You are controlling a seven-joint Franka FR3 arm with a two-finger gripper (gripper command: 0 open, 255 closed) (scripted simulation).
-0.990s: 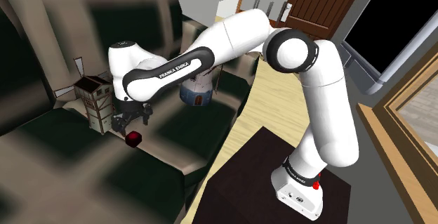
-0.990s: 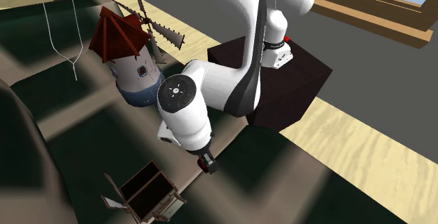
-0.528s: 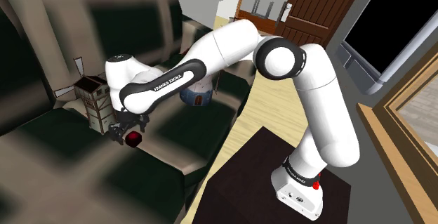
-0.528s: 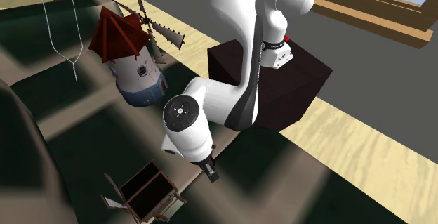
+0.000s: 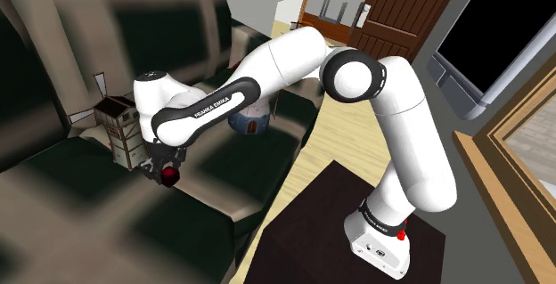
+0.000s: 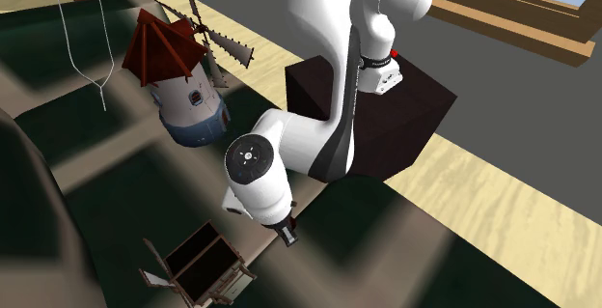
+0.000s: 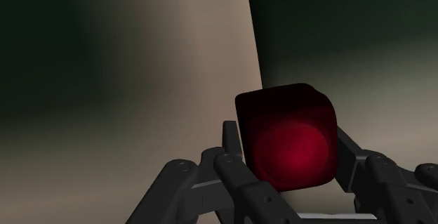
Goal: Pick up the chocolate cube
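– Green-and-beige checked sofa (image 5: 62,211) takes up the shoulder view's left. Where is the dark red cube (image 5: 167,176)?
– Left of centre, just right of the little model house (image 5: 120,131), low over the seat.
– And the jaws?
– Clenched on the cube, a black finger (image 7: 230,149) against each side. Whether it touches the cushion cannot be told.

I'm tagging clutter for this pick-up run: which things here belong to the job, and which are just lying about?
Job in hand:
- dark red cube
- gripper, clasping the cube

Lying about:
- toy windmill
- small model house
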